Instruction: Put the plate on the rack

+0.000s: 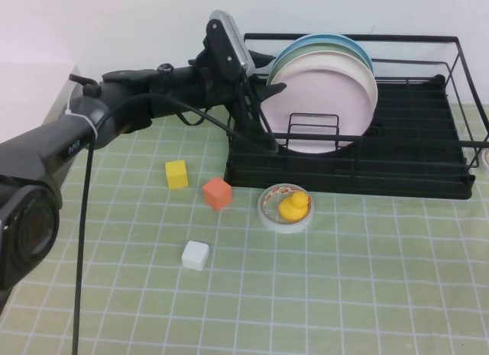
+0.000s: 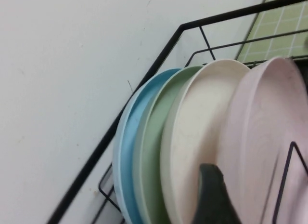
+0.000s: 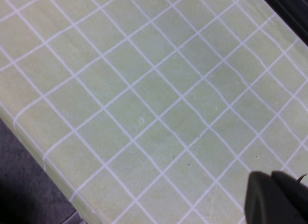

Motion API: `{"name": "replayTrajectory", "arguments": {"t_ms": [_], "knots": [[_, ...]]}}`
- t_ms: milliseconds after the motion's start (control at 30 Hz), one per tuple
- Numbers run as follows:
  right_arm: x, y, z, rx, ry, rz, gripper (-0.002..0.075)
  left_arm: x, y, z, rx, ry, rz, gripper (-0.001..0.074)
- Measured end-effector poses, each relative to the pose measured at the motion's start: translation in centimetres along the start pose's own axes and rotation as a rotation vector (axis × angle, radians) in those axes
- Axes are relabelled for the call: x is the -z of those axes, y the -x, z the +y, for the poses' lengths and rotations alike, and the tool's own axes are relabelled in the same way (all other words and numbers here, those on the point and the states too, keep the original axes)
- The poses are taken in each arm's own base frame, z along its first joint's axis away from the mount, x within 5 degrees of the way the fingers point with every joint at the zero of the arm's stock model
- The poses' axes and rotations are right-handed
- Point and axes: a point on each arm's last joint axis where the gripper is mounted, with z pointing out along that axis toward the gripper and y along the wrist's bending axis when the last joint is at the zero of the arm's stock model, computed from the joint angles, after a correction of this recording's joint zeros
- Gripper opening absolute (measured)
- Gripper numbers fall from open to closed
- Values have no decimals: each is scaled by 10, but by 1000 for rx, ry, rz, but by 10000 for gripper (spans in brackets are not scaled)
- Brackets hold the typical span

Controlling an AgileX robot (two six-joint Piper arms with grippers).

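The pale pink plate (image 1: 321, 103) stands on edge at the front of the black wire rack (image 1: 412, 172), leaning on a cream plate (image 1: 365, 71), with a green and a light blue plate (image 1: 336, 40) behind. My left gripper (image 1: 269, 74) is at the pink plate's left rim, its fingers spread apart on either side of it. In the left wrist view one dark finger (image 2: 211, 197) lies against the pink plate (image 2: 264, 137), beside the cream one (image 2: 192, 137). My right gripper (image 3: 270, 178) is shut and empty, high over the bare green tablecloth.
A yellow cube (image 1: 176, 174), an orange cube (image 1: 217, 193) and a white cube (image 1: 195, 255) lie left of and before the rack. A tape roll (image 1: 269, 212) holding a yellow duck (image 1: 294, 205) sits at the rack's front. The table edge (image 3: 43, 159) shows near the right gripper.
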Motion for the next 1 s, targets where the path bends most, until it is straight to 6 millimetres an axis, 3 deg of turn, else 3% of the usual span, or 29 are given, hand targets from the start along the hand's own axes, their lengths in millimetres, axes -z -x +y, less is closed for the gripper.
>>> {"name": "replayTrajectory", "arguments": {"t_ms": [167,300,400,567,767,1000], "knots": [[0,0,0,0,-2,-3,1,5,10,9,-87,48,22,302],[0,1,-1,0,-9,-15,1,20,37,30,-129,170,71,134],[0,2,-1,-2,-12,-21,1,40,64,53,-100,340,144,46],[0,2,-1,-2,-13,-21,0,96,106,76,-4,681,313,6],[0,2,-1,-29,-16,-28,0,176,141,66,209,1016,446,0],[0,3,-2,-54,-18,-32,0,263,177,18,435,1216,375,0]]}}
